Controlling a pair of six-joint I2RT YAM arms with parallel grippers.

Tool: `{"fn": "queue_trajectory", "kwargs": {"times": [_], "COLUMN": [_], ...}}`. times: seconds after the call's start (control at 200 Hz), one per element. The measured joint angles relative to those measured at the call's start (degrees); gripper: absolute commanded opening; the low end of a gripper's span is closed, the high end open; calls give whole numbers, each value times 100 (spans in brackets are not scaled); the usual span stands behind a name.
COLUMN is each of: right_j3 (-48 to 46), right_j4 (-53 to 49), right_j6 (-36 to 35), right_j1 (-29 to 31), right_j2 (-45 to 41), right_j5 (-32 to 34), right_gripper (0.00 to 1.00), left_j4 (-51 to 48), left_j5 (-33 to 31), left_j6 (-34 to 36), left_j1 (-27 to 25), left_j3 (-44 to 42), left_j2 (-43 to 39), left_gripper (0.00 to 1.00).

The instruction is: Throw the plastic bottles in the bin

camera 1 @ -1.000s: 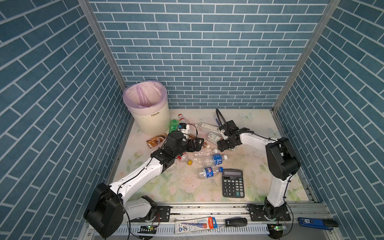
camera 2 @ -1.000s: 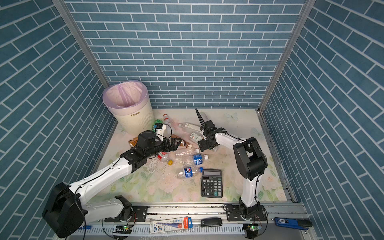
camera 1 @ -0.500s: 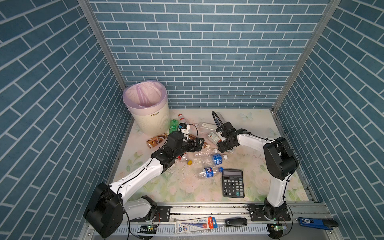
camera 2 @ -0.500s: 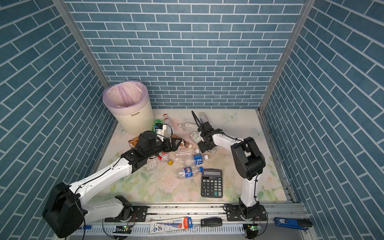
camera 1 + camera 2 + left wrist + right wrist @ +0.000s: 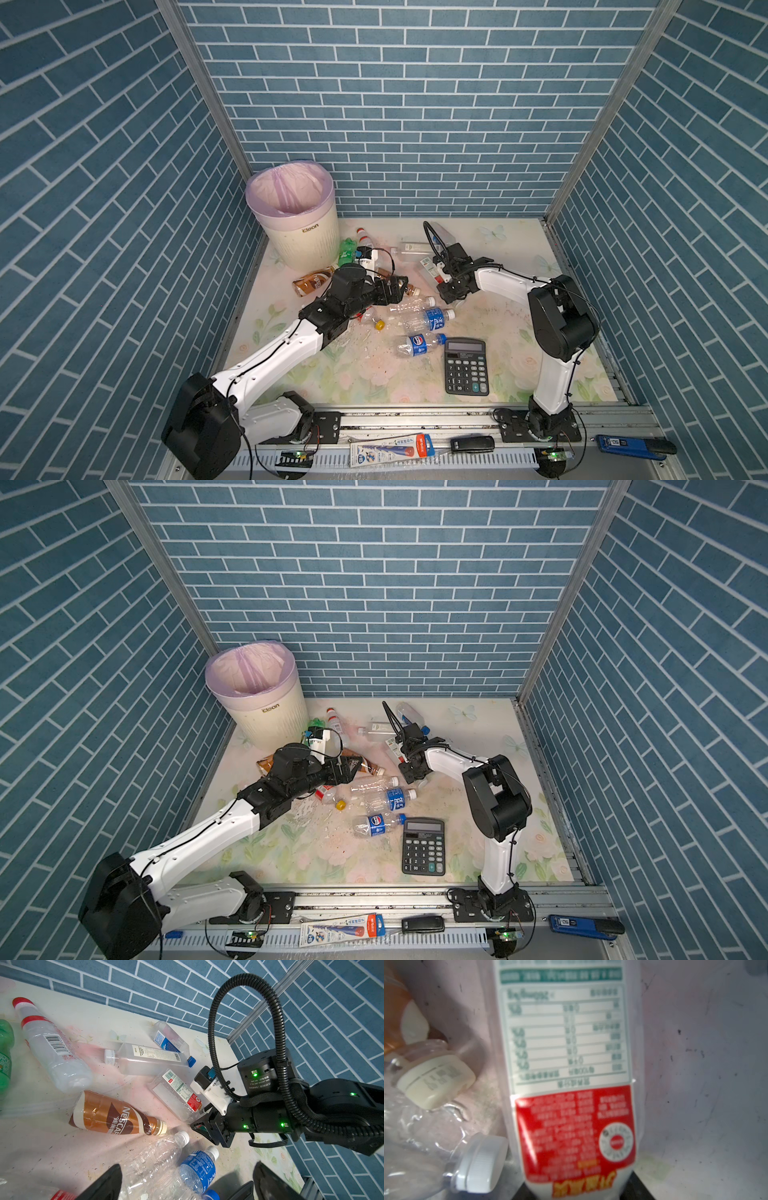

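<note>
Right gripper, jaws wider a second earlier, is clamping the red-labelled bottle lying on the table, well apart from the bin; left gripper is remaining spread, empty.

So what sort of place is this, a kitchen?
Probably a robot test booth: brick-print panel walls box in a table, two robot arms are bolted to its front rail, and plastic bottles lie scattered near a bin.
</note>
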Motion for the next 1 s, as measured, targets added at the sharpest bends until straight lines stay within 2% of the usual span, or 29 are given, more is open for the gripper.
{"fn": "queue_trajectory", "kwargs": {"times": [0.27, 0.685, 1.0], "right_j3": [-26, -92, -101], "right_j4": [-13, -98, 103], "right_j6": [17, 92, 400], "right_j1": [46, 149, 275], "right_j2": [-369, -986, -1908], "right_j5": [-11, -151, -673], "right_gripper": [40, 39, 38], "left_j4": [-76, -87, 44], "left_j5": [-48, -208, -299], "left_j6": [-4, -249, -807], "left_j1": [-4, -9, -13], "left_j3": [-2, 28, 1071], "left_j2": [-2, 17, 955], "left_gripper": [99, 99, 99]}}
